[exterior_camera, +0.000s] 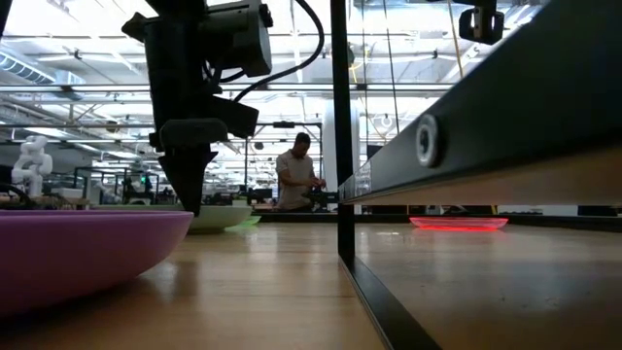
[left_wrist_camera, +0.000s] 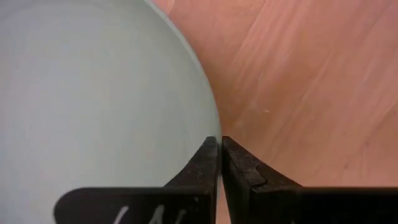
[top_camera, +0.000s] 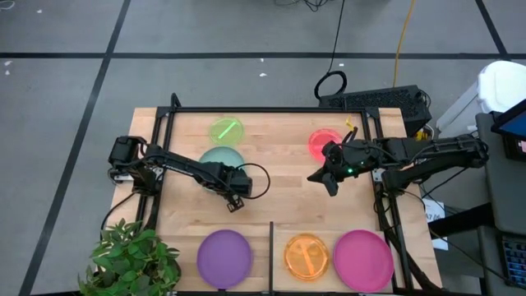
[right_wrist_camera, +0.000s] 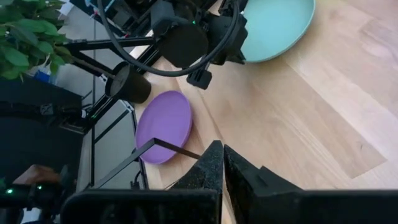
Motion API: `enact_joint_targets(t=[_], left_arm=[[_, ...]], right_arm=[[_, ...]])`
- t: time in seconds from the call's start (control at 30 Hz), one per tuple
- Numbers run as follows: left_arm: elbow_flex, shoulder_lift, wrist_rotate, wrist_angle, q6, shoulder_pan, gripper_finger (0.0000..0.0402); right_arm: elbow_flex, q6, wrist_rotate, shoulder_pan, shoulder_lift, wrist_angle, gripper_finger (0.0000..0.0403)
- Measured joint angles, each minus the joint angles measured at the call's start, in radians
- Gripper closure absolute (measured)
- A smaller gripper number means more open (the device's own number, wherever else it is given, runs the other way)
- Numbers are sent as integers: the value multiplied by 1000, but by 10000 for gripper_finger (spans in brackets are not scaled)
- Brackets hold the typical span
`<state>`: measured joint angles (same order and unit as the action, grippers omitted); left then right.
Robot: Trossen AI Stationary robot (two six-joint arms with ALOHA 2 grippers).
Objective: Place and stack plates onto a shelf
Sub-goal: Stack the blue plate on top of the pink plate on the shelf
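The pale teal plate lies flat on the tabletop, with the green plate behind it and the red-pink plate toward the far right. My left gripper is shut and points down right at the teal plate's rim; the low view shows it close above the wood. My right gripper is shut and hovers near the red-pink plate, touching nothing. On the near side, the purple plate lies left of the black divider bar. The orange plate and magenta plate lie on the shelf to its right. My left gripper has its fingertips shut on the teal plate's rim, coming from above and pointing down. The plate lies flat on the table.
A potted plant stands at the table's near left corner. A black metal frame runs along the table's edges. Bare wood lies between the two grippers. A person shows far off in the room.
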<state>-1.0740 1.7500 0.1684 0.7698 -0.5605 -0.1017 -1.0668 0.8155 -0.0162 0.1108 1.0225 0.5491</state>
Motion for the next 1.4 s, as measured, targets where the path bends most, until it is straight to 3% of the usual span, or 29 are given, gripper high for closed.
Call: enact_joint_targets(t=[0.47, 0.8, 1.17, 1.4], left_arm=[[-45, -136, 35, 39, 6, -26, 395], [-59, -263, 36, 48, 141, -123, 396], [-339, -258, 34, 124, 385, -155, 396], [-463, -258, -42, 226, 543, -122, 396]], right_arm=[[0, 14, 57, 46, -2, -3, 403], [0, 29, 72, 51, -2, -36, 403], [0, 21, 99, 50, -2, -156, 403], [-38, -19, 113, 65, -2, -147, 403]])
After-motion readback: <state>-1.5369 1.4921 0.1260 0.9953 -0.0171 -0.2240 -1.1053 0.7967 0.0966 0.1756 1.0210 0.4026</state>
